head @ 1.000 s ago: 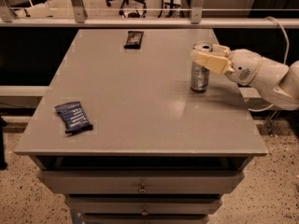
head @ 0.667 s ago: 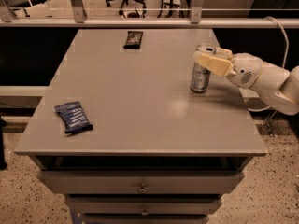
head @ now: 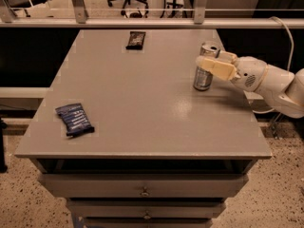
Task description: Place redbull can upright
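Silver-and-blue redbull can (head: 203, 80) stands upright on grey table (head: 142, 99), right of centre in upper half of frame, near table's right edge. Cream pincer (head: 209, 57) reaches in from right on white arm (head: 266, 77), level with can's upper part. Pincer open around can: one finger across front of can, other behind rim. Can's base rests on table. Blue snack packet (head: 74, 119) lies flat at lower left. Dark wrapper (head: 136, 39) lies flat near far edge, top centre, well apart from can.
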`<action>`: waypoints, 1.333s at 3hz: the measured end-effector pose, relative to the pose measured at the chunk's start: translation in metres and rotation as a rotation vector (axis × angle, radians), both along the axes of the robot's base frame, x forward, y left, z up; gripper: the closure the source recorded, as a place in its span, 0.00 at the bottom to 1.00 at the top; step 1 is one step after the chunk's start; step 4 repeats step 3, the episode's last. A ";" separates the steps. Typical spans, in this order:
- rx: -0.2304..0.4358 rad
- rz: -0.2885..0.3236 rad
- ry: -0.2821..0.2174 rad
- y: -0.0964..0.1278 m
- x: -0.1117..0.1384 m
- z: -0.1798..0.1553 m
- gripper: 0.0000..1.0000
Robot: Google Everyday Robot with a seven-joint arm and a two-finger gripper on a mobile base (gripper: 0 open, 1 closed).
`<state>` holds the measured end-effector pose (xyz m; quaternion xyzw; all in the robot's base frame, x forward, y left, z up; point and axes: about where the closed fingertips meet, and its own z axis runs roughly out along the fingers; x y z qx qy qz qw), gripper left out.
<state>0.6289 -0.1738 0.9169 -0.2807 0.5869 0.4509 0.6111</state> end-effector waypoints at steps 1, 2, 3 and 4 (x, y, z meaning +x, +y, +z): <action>-0.054 0.005 0.006 -0.011 -0.008 -0.008 0.00; -0.227 0.027 -0.041 -0.039 -0.029 -0.008 0.00; -0.393 0.067 -0.092 -0.079 -0.056 -0.009 0.00; -0.393 0.067 -0.092 -0.079 -0.056 -0.009 0.00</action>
